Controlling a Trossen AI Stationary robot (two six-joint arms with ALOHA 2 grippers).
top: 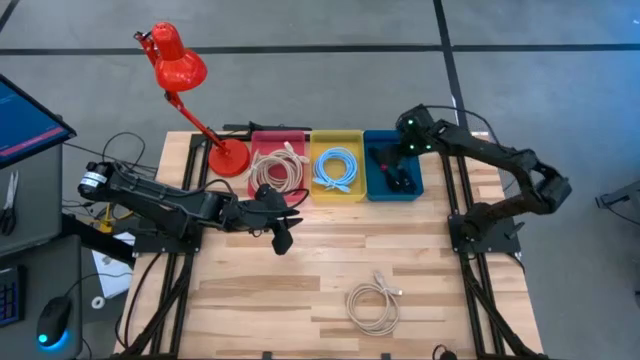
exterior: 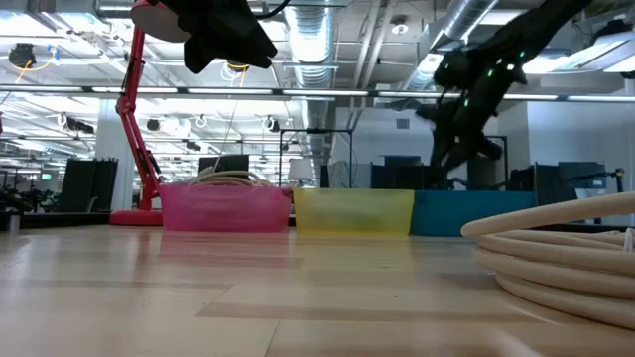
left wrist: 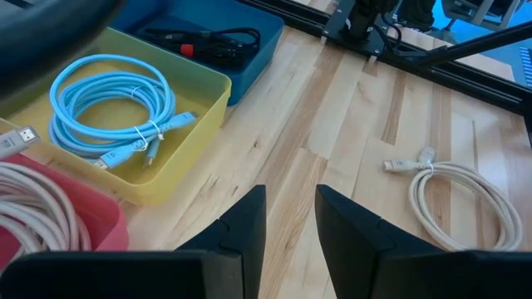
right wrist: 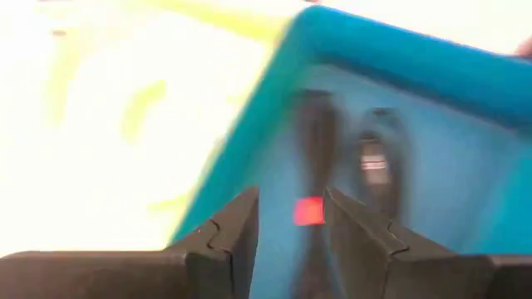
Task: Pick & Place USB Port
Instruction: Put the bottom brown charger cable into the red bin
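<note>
A black USB cable (top: pixel 400 180) with a red tag (right wrist: pixel 308 210) lies coiled on the floor of the blue bin (top: pixel 372 192). My right gripper (right wrist: pixel 291 224) hangs over that bin, slanting down, open; the cable shows beyond the gap between its fingers. My left gripper (left wrist: pixel 291 216) hovers open above the bare wood in front of the pink bin (top: pixel 262 185), with nothing between its fingers. A cream cable coil (top: pixel 375 303) lies flat on the table near its front edge.
Three bins stand in a row at the table's far edge: pink with white cables (left wrist: pixel 33 208), yellow (left wrist: pixel 179 178) with a light blue coil (left wrist: pixel 108 108), then blue. A red desk lamp (top: pixel 180 65) stands at the far left. Bare wood lies between the bins and the cream coil.
</note>
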